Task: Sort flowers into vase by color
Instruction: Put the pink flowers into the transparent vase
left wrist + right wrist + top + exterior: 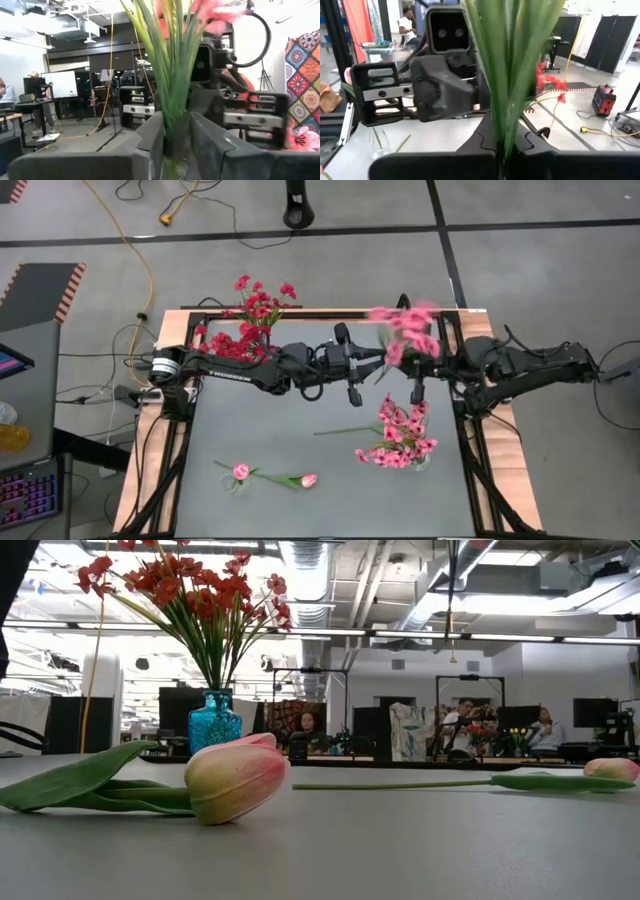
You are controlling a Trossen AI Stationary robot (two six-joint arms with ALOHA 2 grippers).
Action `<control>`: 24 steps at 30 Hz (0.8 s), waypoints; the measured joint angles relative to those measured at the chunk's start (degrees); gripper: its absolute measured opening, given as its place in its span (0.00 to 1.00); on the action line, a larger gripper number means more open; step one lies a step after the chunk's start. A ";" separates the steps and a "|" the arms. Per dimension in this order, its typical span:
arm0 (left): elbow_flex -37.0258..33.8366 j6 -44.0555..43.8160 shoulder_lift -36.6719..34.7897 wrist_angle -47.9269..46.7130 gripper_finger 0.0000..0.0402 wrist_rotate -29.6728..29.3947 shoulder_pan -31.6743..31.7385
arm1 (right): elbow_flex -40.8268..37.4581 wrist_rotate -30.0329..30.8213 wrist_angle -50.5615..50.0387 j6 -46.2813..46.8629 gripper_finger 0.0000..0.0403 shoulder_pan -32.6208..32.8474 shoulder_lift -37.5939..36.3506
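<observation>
While high view blurs, right hand [500,150] pinches stems [512,75]

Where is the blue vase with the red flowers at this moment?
In the high view the red flowers stand at the table's far left corner, beside the left arm; the low view shows their blue vase behind a lying tulip.

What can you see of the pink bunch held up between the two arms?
The pink bunch is a sheaf of long, flat green stems, plastic-looking, topped with light pink blooms. It hangs in the air above the table's back middle, touching no surface. The right tool is shut on the stems, which rise upright between its fingers. The left tool also straddles them, its fingers close on either side; whether it grips cannot be told.
</observation>
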 joint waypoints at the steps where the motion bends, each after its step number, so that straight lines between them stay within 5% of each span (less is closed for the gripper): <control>1: 0.00 -0.01 -0.34 -0.38 0.21 -0.03 -0.03 | 0.00 0.05 -0.28 0.01 0.06 0.00 -0.87; 9: 0.00 2.27 -4.40 -11.35 0.34 -1.38 -0.08 | 0.02 1.69 -5.29 1.56 0.08 1.58 -7.78; 24: -0.01 3.28 -15.26 -38.67 0.35 -1.63 -0.06 | 0.07 6.73 -10.85 6.81 0.07 12.78 -20.99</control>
